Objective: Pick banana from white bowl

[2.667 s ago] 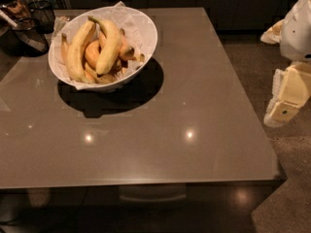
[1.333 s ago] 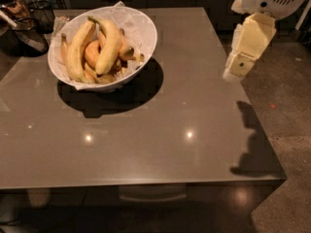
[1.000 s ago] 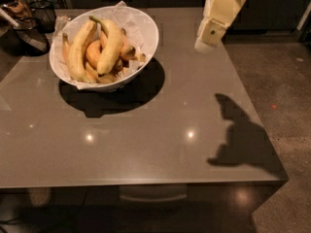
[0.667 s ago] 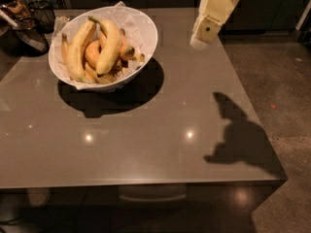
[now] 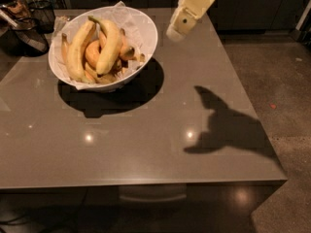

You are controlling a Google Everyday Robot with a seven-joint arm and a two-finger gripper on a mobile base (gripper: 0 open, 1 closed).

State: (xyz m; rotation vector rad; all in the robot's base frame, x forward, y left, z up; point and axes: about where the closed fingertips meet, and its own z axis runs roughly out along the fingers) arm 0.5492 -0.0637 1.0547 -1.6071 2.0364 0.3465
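Note:
The white bowl [image 5: 148,35] stands at the table's back left, lined with crinkled white paper and full of fruit. The banana [image 5: 111,43], long, thick and pale yellow with a dark stem end, lies on top in the middle of the bowl. Another long yellow banana [image 5: 77,52] lies to its left, with shorter orange-tinted fruit [image 5: 93,53] between and beneath them. My gripper [image 5: 176,32], cream-coloured, hangs above the table just right of the bowl's rim, pointing down and left. It holds nothing that I can see.
A grey glossy table [image 5: 146,144] carries the bowl. Dark wire and black objects [image 5: 26,25] stand at the back left beside the bowl. The arm's shadow [image 5: 223,125] falls on the table's right side. Speckled floor [image 5: 282,81] lies to the right.
My gripper has come from beside the table's right edge, up and leftward over the table, and now hangs close to the bowl's right rim. The bowl and fruit have not moved.

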